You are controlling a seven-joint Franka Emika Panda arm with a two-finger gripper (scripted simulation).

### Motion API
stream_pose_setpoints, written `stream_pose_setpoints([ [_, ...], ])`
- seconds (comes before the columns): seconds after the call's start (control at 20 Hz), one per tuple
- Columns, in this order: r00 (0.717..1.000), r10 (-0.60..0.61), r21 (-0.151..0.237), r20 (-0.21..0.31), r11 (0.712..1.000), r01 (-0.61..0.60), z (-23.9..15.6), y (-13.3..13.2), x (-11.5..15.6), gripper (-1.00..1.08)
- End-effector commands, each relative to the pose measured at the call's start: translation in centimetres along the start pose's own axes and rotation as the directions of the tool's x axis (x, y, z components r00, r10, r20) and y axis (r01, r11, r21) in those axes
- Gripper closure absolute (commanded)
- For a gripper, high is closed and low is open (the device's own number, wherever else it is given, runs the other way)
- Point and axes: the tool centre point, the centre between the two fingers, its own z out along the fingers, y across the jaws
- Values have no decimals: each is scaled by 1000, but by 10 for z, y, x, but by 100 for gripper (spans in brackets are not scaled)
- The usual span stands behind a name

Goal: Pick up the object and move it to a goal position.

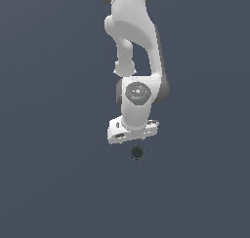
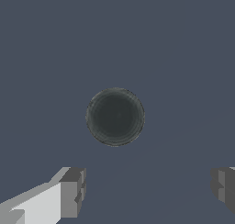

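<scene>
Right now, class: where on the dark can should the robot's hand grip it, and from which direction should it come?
Grip the dark can across its widest middle, probably coming straight down from above. It is round, so no side is better. The hand is open; in the wrist view both fingers are clear of the can.

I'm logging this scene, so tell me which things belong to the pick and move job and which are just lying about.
Job:
dark can
gripper, jaws open, not touching the can

Lying about:
nothing else visible, only the plain grey surface
</scene>
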Motion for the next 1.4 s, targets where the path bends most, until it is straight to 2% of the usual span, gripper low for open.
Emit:
stream_pose_setpoints([
  [0.0,999,-41,3,-6,999,41,9,-7,12,-92],
  [0.45,993,-118,11,-19,993,119,29,-21,32,-92],
  [0.85,993,-120,11,-18,993,121,36,-21,33,-92],
  [1.35,992,-124,11,-19,992,124,79,-23,33,-92],
])
